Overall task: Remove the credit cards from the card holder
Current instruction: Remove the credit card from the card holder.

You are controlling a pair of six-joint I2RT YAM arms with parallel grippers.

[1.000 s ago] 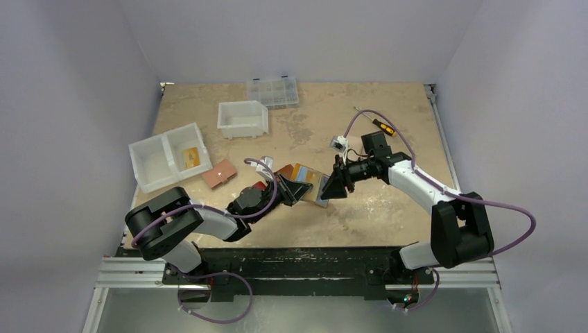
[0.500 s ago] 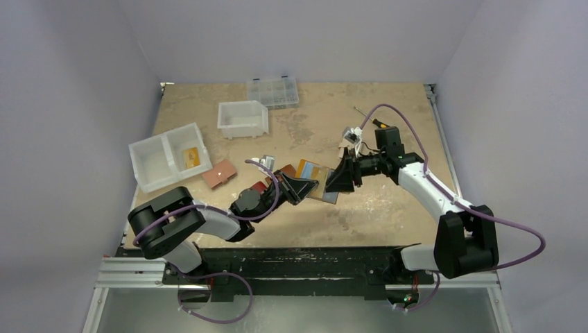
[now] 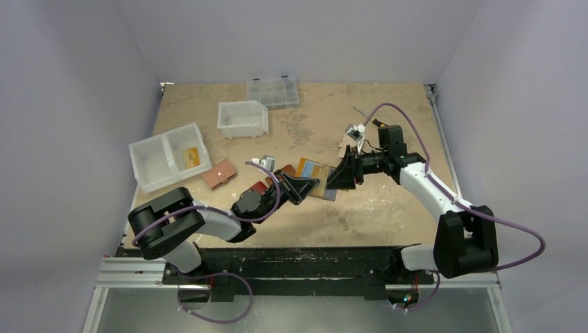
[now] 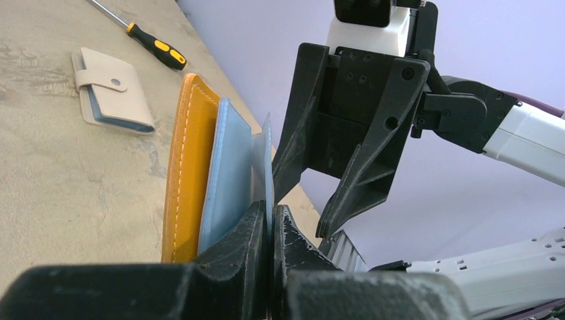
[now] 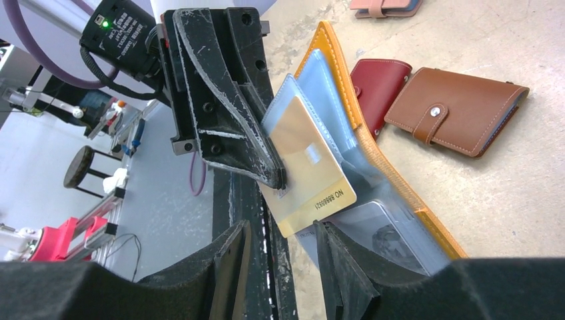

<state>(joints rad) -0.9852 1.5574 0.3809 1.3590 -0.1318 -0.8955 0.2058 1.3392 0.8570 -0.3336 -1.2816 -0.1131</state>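
Observation:
The mustard-yellow card holder (image 5: 393, 180) is held open in the air, its clear sleeves (image 4: 230, 173) fanned out. My left gripper (image 4: 268, 217) is shut on one sleeve, which carries a gold credit card (image 5: 306, 170). That card's lower corner sits at the mouth of my right gripper (image 5: 280, 260), whose jaws stand open around it without pinching. A whitish card (image 5: 393, 237) shows in a lower sleeve. From above, the card holder (image 3: 313, 173) lies between the left gripper (image 3: 299, 186) and the right gripper (image 3: 340, 177).
A dark red wallet (image 5: 380, 83) and a brown wallet (image 5: 460, 110) lie just left of the holder. A beige wallet (image 4: 110, 87) and a screwdriver (image 4: 150, 45) lie further off. White bins (image 3: 161, 163), (image 3: 243, 118), a pink wallet (image 3: 219, 173) and a clear organizer box (image 3: 272, 91) stand at left and back.
My right gripper has moved farther from the arm bases and swung to face the holder's open side. The left gripper and holder have shifted slightly.

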